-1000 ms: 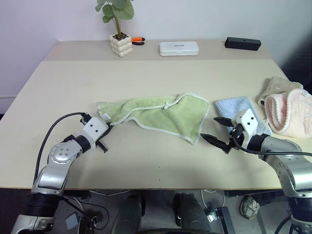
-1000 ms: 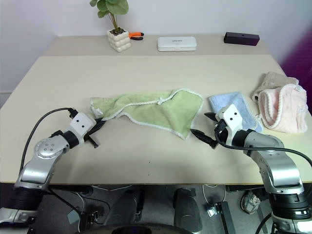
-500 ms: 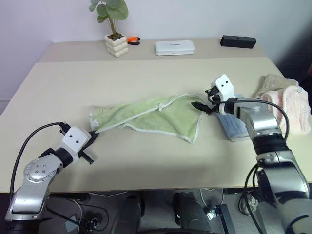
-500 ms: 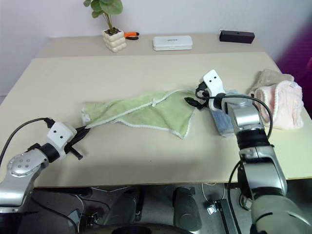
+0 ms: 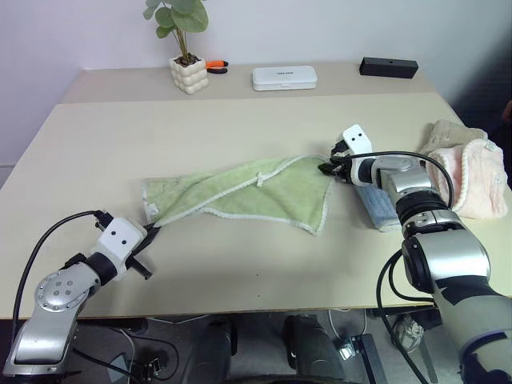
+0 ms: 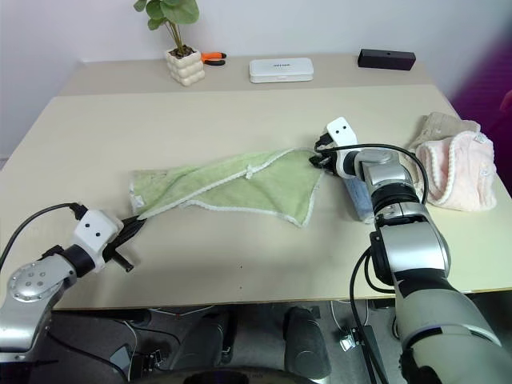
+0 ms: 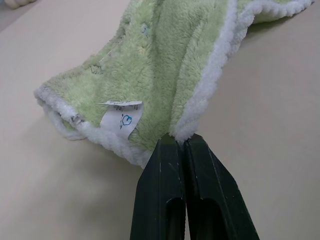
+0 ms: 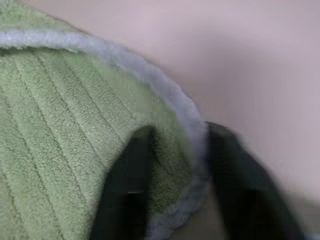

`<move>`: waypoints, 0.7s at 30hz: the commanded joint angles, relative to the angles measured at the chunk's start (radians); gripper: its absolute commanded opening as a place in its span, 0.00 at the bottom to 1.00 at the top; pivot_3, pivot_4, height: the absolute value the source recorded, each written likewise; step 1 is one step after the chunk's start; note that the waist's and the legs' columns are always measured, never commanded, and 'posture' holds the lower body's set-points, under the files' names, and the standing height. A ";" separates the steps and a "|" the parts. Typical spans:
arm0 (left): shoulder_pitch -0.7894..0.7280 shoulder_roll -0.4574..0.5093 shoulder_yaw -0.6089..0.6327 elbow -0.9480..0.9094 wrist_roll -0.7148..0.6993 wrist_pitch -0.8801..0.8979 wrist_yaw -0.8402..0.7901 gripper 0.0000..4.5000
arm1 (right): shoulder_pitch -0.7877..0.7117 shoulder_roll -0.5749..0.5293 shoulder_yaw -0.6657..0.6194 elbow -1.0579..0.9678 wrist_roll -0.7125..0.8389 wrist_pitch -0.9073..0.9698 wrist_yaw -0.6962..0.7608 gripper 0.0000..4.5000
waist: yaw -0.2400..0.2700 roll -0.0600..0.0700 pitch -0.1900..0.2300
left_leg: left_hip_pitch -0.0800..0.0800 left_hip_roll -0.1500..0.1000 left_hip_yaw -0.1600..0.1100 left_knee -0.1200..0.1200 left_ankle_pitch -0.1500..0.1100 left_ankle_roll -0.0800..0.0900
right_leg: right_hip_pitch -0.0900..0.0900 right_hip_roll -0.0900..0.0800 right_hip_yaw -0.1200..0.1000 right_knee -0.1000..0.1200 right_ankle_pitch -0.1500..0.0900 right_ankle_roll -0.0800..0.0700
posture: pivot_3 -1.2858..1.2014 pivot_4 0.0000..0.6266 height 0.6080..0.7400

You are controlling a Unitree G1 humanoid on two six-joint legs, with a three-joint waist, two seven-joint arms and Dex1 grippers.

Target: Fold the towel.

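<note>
The light green towel [image 5: 256, 192] with white edging lies stretched out across the middle of the table. My left gripper [image 5: 152, 232] is shut on its near-left corner, close to the front edge. In the left wrist view the black fingers [image 7: 170, 165] pinch the white edging beside a small white label [image 7: 120, 120]. My right gripper [image 5: 326, 168] is at the towel's far right corner. The right wrist view shows that corner [image 8: 165, 150] between the two fingers, which are still closing on it.
A folded light blue towel [image 5: 376, 206] lies just right of the right gripper, under that forearm. Pink and beige cloths [image 5: 468, 172] sit at the right edge. At the back stand a potted plant [image 5: 188, 72], a white box [image 5: 284, 78] and a black box [image 5: 388, 67].
My right gripper has moved from the near side up to the towel's right corner and is closing from wide open onto it. The left gripper has drawn back, pulling the towel's left corner nearer.
</note>
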 commanded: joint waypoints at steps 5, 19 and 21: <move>-0.092 -0.003 0.040 0.069 -0.052 -0.040 -0.016 0.00 | -0.045 -0.035 -0.028 -0.056 -0.024 -0.104 -0.030 0.01 | 0.000 0.000 0.000 | 0.000 0.000 0.000 0.000 0.000 0.000 | -0.001 0.000 0.000 0.000 0.000 0.000 | 0.52 0.24 1.00; -0.902 0.114 0.156 0.653 -0.115 -0.172 0.066 0.00 | -0.080 -0.163 -0.083 -0.568 0.083 -0.217 0.118 0.01 | -0.040 -0.002 0.003 | -0.006 -0.001 0.008 -0.009 0.004 -0.007 | -0.015 -0.003 0.002 -0.001 0.010 0.006 | 0.52 0.24 1.00; -0.780 0.144 0.206 0.579 -0.187 -0.120 -0.024 0.00 | 0.069 -0.199 -0.088 -0.820 0.168 -0.113 0.211 0.01 | -0.049 -0.001 0.003 | -0.007 -0.001 0.009 -0.011 0.003 -0.006 | -0.018 -0.003 0.002 -0.001 0.010 0.007 | 0.52 0.24 1.00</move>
